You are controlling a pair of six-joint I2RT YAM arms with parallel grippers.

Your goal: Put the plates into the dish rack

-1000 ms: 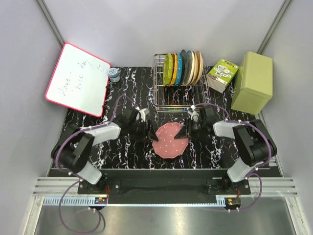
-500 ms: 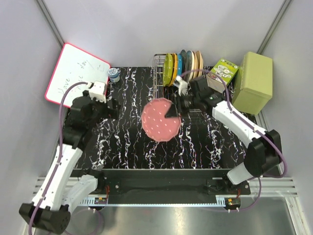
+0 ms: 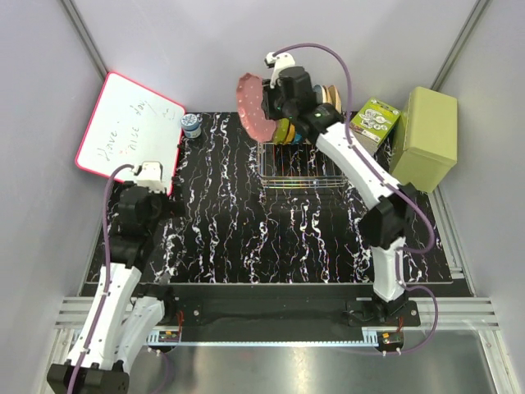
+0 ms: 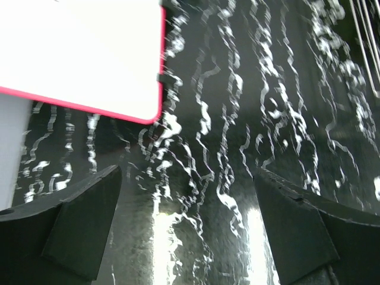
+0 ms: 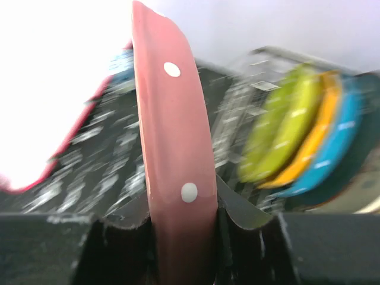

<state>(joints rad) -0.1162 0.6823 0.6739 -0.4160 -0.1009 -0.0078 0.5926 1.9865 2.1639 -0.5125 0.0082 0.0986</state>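
I am clamping the pink plate (image 5: 169, 148) in the right gripper (image 5: 181, 234) over the left end of the dish rack (image 3: 299, 164), risking clipping the yellow-green plate (image 5: 279, 139) while lowering.

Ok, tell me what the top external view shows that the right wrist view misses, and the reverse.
Only top external: the olive-green box, the left arm, and the dish rack's bare near half. Only right wrist: the right gripper's fingers clamped either side of the pink plate's rim, seen edge-on. Both: the pink plate held left of the racked yellow-green plate, orange plate and blue plate.
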